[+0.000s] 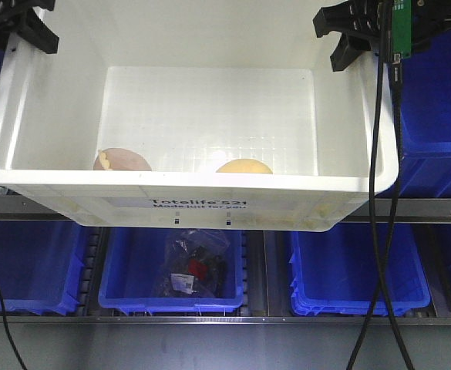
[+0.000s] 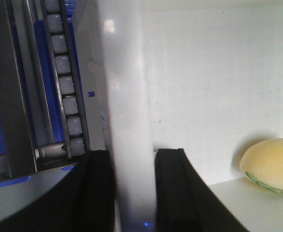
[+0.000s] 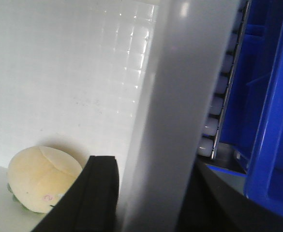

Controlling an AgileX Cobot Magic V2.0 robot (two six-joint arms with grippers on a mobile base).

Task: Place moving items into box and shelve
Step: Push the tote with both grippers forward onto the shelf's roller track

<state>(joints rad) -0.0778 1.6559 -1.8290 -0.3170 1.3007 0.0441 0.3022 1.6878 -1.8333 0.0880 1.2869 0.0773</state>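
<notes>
Both claws, left (image 2: 134, 193) and right (image 3: 151, 193), are clamping the walls of the box (image 1: 48, 196) reading "Totelife 521 Made just for you", two plush toys (image 1: 122, 160) lying inside.

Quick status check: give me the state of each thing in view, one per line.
White tote: open-topped, both toys inside, held at both side walls.
Yellow-orange plush: lying on the tote floor.
Pinkish-brown plush: lying on the tote floor.
Left claw: shut on the tote's wall.
Right claw: shut on the tote's wall.
</notes>
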